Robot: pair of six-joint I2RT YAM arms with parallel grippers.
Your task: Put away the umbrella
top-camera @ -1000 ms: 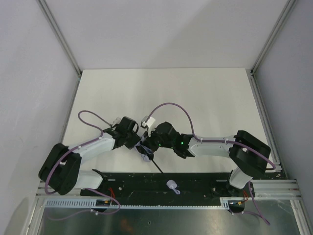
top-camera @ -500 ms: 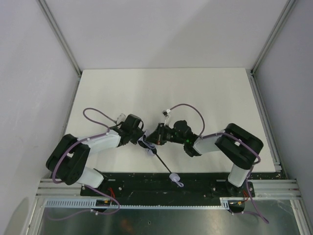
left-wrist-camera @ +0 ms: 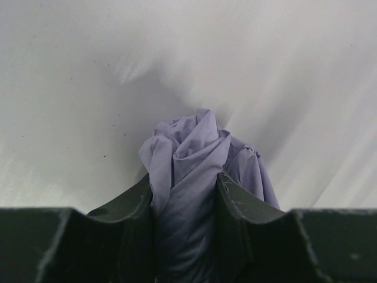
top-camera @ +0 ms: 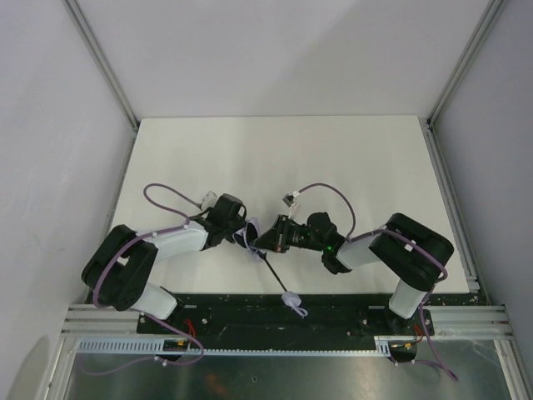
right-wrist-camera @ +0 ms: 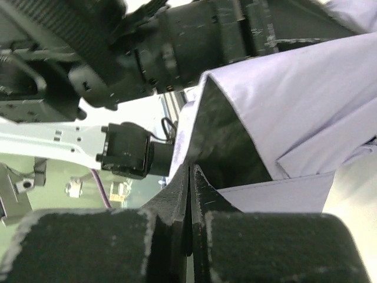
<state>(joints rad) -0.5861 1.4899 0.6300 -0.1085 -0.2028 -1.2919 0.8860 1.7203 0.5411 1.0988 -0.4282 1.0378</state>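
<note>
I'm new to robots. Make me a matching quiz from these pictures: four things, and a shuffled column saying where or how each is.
1 small lavender handle
2 left gripper
3 thin black shaft
4 right gripper

A clamps the bunched pale lavender-grey canopy
B over the black base rail
C pinched shut on a canopy fold
D slants from canopy to handle

Pairs: 1-B, 2-A, 3-D, 4-C

Left gripper (top-camera: 242,234) pointed to three o'clock, jaws clamped partway; right gripper (top-camera: 263,242) to nine o'clock, fingers pressed together.
</note>
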